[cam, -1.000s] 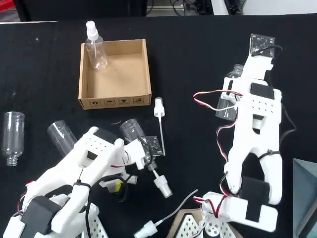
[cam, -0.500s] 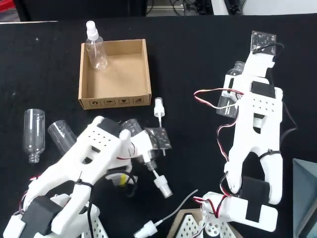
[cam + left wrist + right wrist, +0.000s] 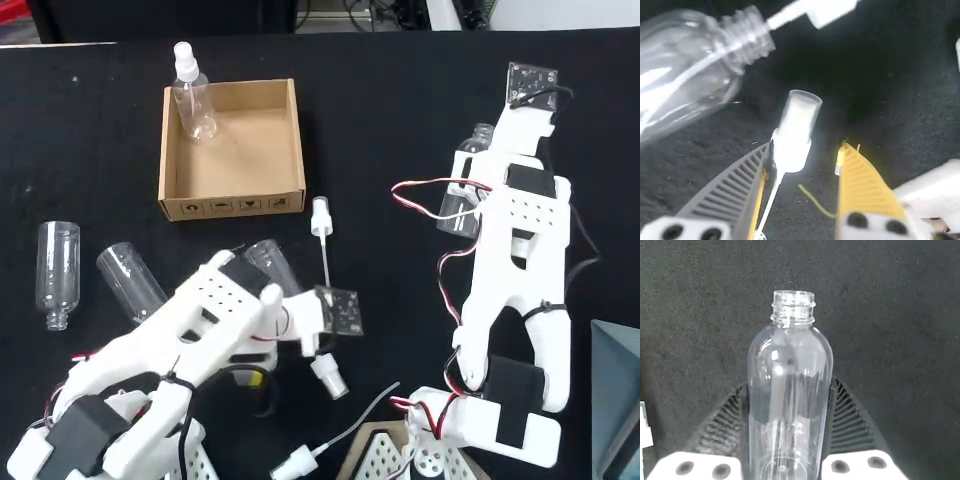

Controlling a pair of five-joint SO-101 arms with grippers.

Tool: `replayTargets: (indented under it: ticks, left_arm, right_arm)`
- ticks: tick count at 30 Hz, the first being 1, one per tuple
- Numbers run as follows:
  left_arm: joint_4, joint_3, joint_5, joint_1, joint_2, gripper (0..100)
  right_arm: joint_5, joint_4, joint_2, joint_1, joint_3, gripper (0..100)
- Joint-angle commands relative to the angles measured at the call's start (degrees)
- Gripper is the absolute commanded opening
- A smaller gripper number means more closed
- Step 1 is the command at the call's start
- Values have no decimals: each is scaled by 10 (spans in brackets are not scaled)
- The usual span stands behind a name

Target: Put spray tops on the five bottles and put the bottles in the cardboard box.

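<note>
Black cloth covers the table (image 3: 400,80), and closest in, at 6 o'clock, lies a white plastic spray top with a long thin dip tube (image 3: 298,462). From 7 o'clock the white left arm leans toward the centre. Its left gripper (image 3: 807,152) sits low over the cloth with jaws part open, one grey and one yellow. They flank a short white spray top (image 3: 796,125) without pinching it. In the high view a loose white sprayer (image 3: 328,376) lies just beside that arm's tip and is another piece. Farther out, at 8 to 9 o'clock, three clear plastic bottles lie on their sides: an outer bottle (image 3: 55,272) and a middle bottle (image 3: 130,283) with bare necks, and an inner bottle (image 3: 265,258) partly under the left arm with a spray top's tube in its neck. Near the centre lies a fourth white spray top with a straight tube (image 3: 321,218), just short of the box. At 3 o'clock the right gripper (image 3: 790,387) is closed around a tilted clear bottle with an open threaded neck (image 3: 790,355), raised off the cloth. Farthest, at 11 o'clock, the shallow brown cardboard box (image 3: 295,140) holds one clear bottle already fitted with a white sprayer (image 3: 193,100), standing in its far corner. By my reckoning one bottle of five is finished. Four need tops and boxing, and the next step looks like picking up a top for the held bottle.
</note>
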Motion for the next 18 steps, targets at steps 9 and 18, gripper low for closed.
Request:
replayTargets:
  ticks: [9, 18]
  left_arm:
    - [-73, 44, -39, 0, -3, 198]
    - [-110, 68, -40, 5, -3, 112]
  right_arm:
    - [0, -13, -4, 9, -38, 11]
    - [0, -13, -4, 9, -38, 11]
